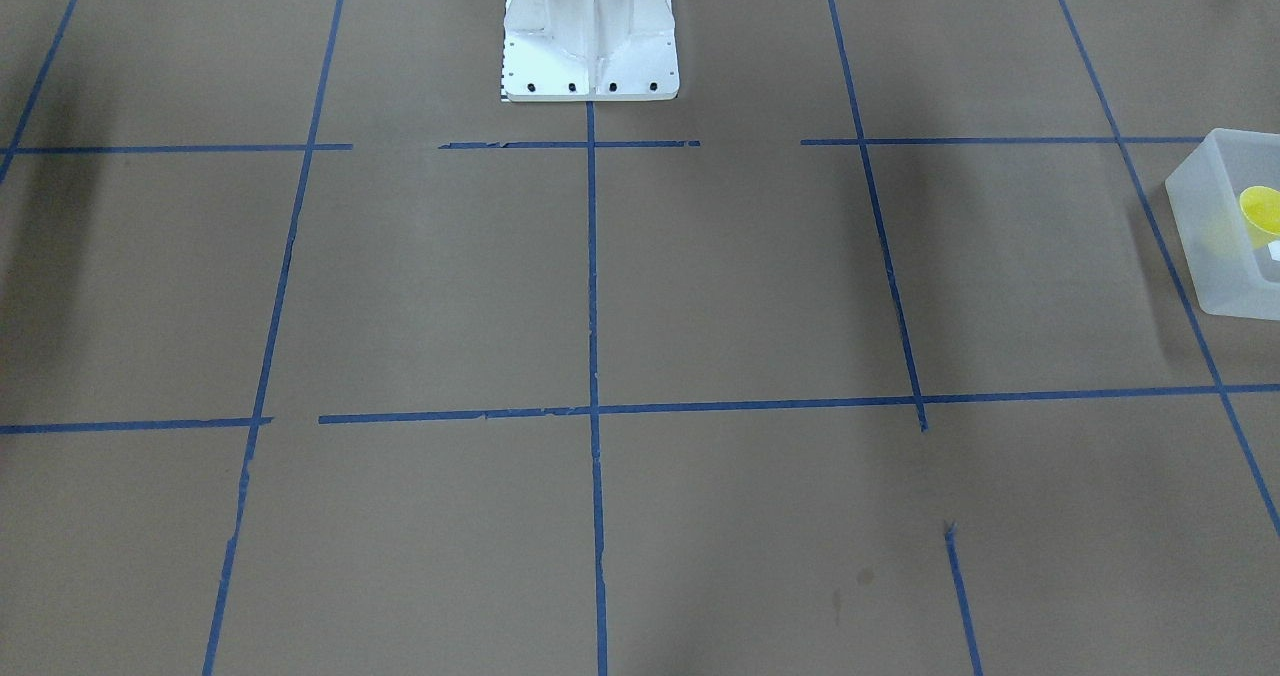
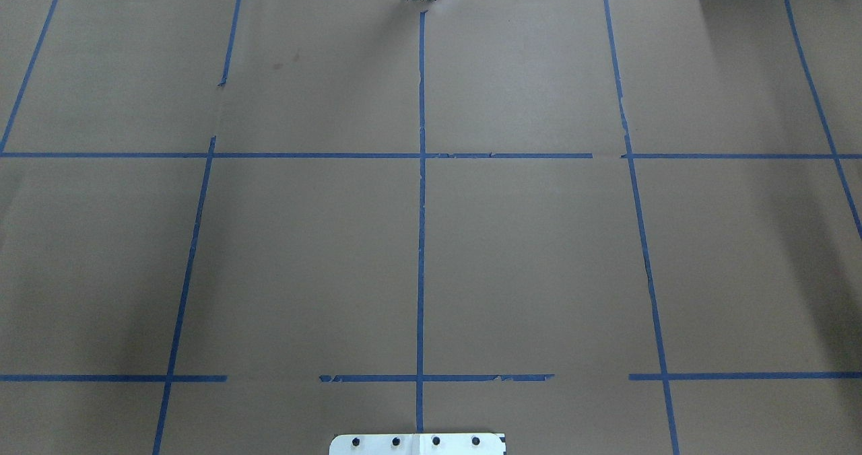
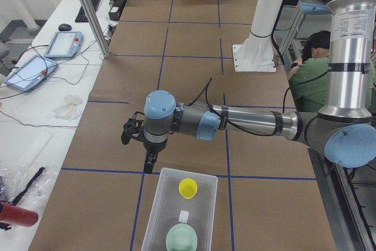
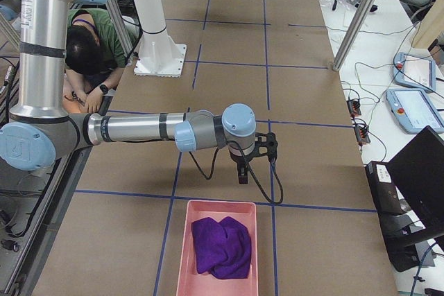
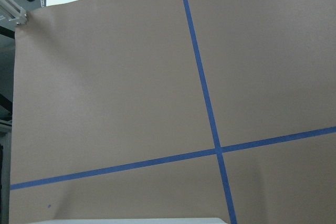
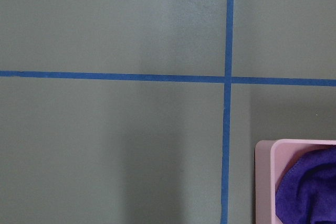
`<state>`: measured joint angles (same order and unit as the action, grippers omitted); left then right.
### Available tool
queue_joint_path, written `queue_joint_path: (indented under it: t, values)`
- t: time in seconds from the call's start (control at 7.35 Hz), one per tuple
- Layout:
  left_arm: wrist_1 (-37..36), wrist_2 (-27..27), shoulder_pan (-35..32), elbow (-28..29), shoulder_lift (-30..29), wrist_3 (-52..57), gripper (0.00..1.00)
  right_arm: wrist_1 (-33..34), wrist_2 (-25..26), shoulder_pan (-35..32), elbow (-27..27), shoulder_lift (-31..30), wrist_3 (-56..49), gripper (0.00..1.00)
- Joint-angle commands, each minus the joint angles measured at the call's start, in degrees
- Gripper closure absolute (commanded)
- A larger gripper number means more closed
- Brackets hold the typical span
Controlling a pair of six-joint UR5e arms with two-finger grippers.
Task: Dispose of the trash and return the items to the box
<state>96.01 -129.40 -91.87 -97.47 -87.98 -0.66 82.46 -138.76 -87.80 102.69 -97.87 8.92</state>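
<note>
1. Already inside the box [image 3: 154,216], the yellow cup [image 3: 188,188] sits toward 12 o'clock in the left-end view. The mint bowl [image 3: 181,238] lies at 6 o'clock, cut off by the frame.
2. Both look like light, stiff, slick plastic, and the rims seem the best hold.
3. Left tool [image 3: 149,163] hangs just off the box's 11 o'clock corner. Right tool [image 4: 241,171] hangs at 12 o'clock of a pink bin [image 4: 222,206]. I cannot tell either tool's opening.

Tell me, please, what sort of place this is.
Probably a robotics lab: a robot arm over a table marked with a blue tape grid, teach pendants on the side bench, an operator seated nearby.
</note>
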Motion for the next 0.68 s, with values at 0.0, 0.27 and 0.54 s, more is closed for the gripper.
queue_joint_path:
  t: [0.0, 0.27, 0.54]
  values:
    - [-3.63, -0.32, 0.03, 0.26, 0.62, 2.14, 0.0, 0.24, -0.28, 0.0, -1.08, -0.04, 0.04, 0.0]
    - [-7.83, -0.59, 0.03, 0.53, 0.53, 7.24, 0.0, 0.07, -0.63, 0.0, -3.1, -0.04, 0.04, 0.0]
    - [-11.96, -3.91, 0.03, -0.26, 0.18, 7.25, 0.0, 0.07, -1.16, 0.0, -3.72, 0.05, 0.04, 0.0]
